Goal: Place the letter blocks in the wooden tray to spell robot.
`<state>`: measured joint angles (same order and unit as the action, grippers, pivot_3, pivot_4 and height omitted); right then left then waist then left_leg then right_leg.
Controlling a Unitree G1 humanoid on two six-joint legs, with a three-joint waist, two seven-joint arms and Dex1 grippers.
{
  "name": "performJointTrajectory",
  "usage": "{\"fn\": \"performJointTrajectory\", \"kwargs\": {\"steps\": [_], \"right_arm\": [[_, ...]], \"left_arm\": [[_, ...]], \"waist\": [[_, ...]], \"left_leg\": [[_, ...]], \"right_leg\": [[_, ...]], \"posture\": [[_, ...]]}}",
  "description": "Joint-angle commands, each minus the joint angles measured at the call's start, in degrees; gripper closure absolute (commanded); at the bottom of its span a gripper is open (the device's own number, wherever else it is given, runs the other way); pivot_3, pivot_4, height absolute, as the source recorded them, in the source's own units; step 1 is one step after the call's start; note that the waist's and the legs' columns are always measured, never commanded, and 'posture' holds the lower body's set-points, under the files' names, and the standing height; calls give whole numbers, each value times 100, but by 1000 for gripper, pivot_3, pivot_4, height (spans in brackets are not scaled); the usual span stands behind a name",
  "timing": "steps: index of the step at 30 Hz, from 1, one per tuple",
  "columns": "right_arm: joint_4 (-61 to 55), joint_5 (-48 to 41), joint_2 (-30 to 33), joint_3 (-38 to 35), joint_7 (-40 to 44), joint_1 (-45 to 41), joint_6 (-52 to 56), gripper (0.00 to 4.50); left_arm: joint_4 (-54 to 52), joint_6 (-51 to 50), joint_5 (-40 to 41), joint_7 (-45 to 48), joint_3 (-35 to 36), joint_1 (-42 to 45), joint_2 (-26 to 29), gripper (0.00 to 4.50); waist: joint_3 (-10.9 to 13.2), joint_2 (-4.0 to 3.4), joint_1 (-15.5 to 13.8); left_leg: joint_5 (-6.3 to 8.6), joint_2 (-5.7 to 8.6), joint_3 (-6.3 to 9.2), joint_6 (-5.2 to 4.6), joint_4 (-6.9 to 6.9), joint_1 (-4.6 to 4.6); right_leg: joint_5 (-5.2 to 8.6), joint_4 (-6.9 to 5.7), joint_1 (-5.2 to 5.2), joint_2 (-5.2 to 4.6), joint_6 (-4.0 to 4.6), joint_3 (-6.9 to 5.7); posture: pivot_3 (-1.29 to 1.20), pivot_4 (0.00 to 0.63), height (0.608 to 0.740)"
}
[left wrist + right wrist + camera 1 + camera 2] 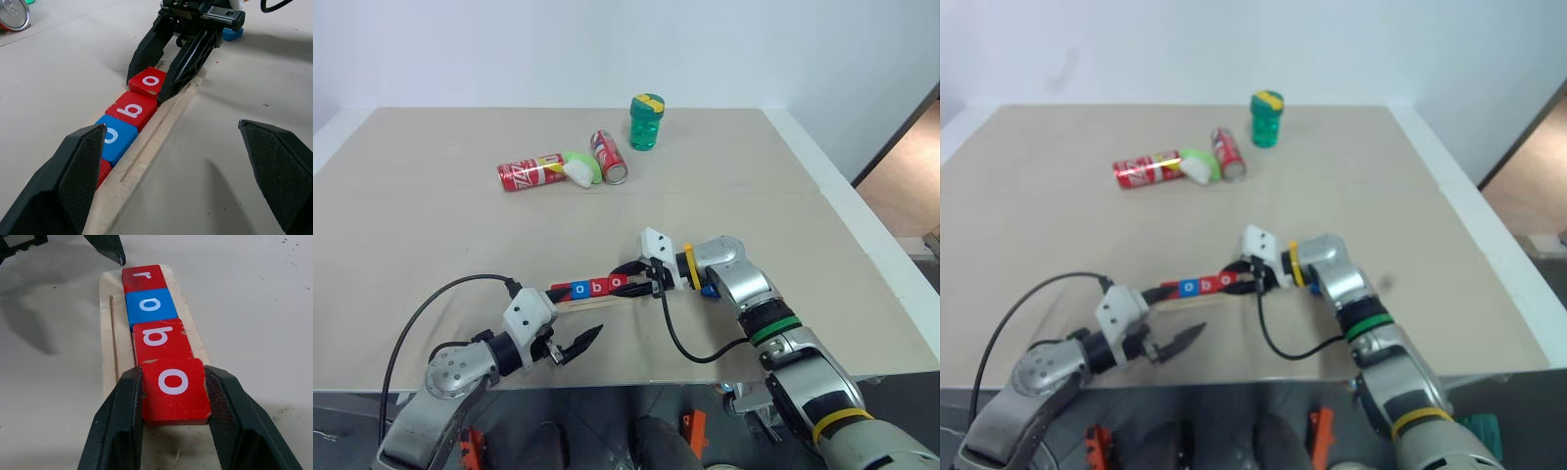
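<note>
Fingers of right gripper (173,416) pinch red o tile (173,389) on wooden tray (108,328); left gripper (171,166) spread wide. Beige table (431,235), cans (530,173) at 12 o'clock, near edge at 6.

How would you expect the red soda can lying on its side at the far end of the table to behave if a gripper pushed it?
The red soda can lies on its side, so it would probably roll if pushed across its length. It rests against a green and white object, which may block rolling that way. Its smooth wall likely slips between fingers.

Lab-like room: bare test table (431,225), blank walls (509,49)
</note>
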<state>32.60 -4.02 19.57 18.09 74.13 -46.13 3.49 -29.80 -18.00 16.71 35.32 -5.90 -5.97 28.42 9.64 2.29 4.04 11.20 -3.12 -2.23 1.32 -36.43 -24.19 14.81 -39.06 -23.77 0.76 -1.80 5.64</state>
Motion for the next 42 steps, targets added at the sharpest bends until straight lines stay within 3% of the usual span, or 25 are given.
{"fn": "performJointTrajectory", "kwargs": {"steps": [1, 8, 10, 17, 28, 31, 33, 34, 35, 42], "right_arm": [[-29, 22, 12, 10, 127, -129, 1, 3245], [-98, -28, -12, 14, 249, -114, 133, 3245], [-67, -27, -55, -10, 212, -145, 83, 2239], [14, -41, -152, -105, 116, -254, 84, 35], [-904, -492, -54, -568, -190, -60, 642, 35], [-1228, -650, 167, -799, -321, 99, 908, 433], [-1418, -688, 313, -849, -393, 254, 1113, 1151], [-1505, -673, 400, -850, -417, 373, 1148, 1257], [-1572, -664, 457, -845, -432, 454, 1176, 1760], [-2085, -630, 558, -660, -687, 868, 1576, 4192]], "left_arm": [[-199, -1, -1, -17, 20, 42, 9, 0], [-161, -43, -19, -32, -15, 107, -2, 0], [-149, -66, -27, -39, -23, 124, -11, 0], [-158, -83, -57, -50, -22, 114, -27, 0], [-96, 77, -119, 109, -20, 108, 86, 0], [-56, 45, -20, 126, 92, 146, 56, 0], [-21, -19, 84, 135, 169, 179, 20, 0], [-16, -59, 145, 167, 182, 197, 20, 0], [-15, -83, 182, 192, 186, 207, 24, 0], [-76, -175, 282, 366, 88, 251, 95, 0]], "waist": [[0, 0, 0], [0, 0, 0], [0, 0, 0], [0, 0, 1], [0, 0, 0], [0, 0, 0], [0, 0, -1], [0, 0, -1], [0, 1, -2], [0, 0, 23]], "left_leg": [[0, 0, 0, 0, 0, 0], [0, 0, 1, 0, 0, 0], [0, 0, 1, 0, 0, 0], [0, 0, 0, 0, 0, 1], [0, 0, 3, 0, 0, -1], [0, 2, 2, 0, 0, -1], [0, 5, 2, 0, 0, -2], [0, 5, 1, 0, 0, -2], [0, 6, 1, 0, 0, -2], [0, 3, -1, 0, 2, -2]], "right_leg": [[0, 0, 0, 0, 0, 0], [0, 0, 1, 0, 0, 0], [0, 0, 1, 0, 0, -1], [-2, -1, 0, 1, 2, -1], [0, -1, -1, 0, 1, -3], [1, -1, 0, -2, -1, -3], [2, 0, 0, -5, -3, -1], [2, 0, 0, -5, -3, -1], [2, 0, 0, -5, -3, 0], [4, -1, -5, 0, -7, 2]], "posture": [[0, 150, 740], [0, 150, 740], [0, 150, 740], [0, 150, 740], [0, 150, 740], [0, 150, 740], [0, 150, 740], [0, 150, 740], [0, 150, 740], [0, 150, 740]]}}
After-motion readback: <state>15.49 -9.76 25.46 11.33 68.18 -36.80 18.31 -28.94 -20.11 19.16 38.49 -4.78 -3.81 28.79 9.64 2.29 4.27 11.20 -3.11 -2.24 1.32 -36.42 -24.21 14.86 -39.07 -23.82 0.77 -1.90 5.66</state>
